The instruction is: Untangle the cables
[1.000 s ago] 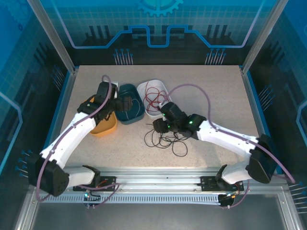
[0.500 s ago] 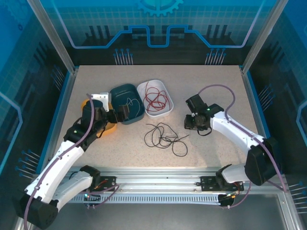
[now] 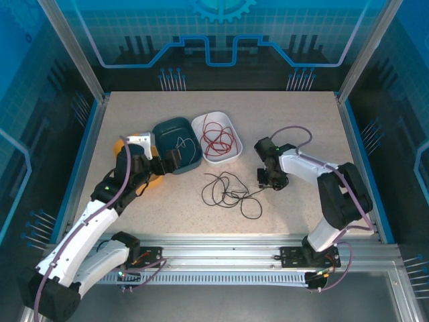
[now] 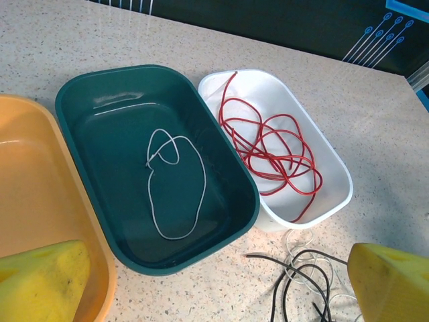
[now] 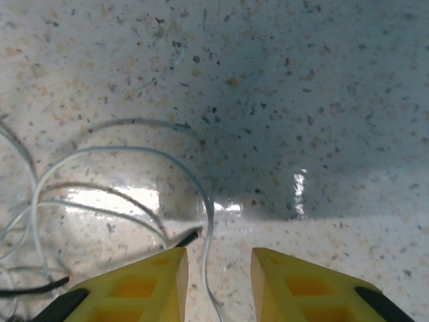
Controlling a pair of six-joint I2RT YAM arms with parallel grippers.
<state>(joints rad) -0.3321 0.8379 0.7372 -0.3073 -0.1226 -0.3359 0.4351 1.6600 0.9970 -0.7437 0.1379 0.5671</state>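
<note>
Swinging right of the black cable (image 3: 231,194), the right hand (image 5: 219,265) narrows astride a white strand (image 5: 209,235) on the counter (image 3: 301,127), not yet pinching; the left hand (image 4: 214,278), wide open and empty, has pulled back.

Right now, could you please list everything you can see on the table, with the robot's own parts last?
table: one, speckled beige, under everything
orange bin: one, orange, leftmost of the bins
teal bin: one, dark teal, between the orange and white bins
white bin: one, white, right of the teal bin
red cable: one, red, coiled in the white bin
white cable: one, white, looped in the teal bin
black cable: one, black, loose on the table in front of the bins
pale strand: one, whitish, on the table by the black cable
left tool: one, yellow fingers, jaws wide, near the bins
right tool: one, yellow fingers, jaws narrowly apart astride the pale strand
</note>
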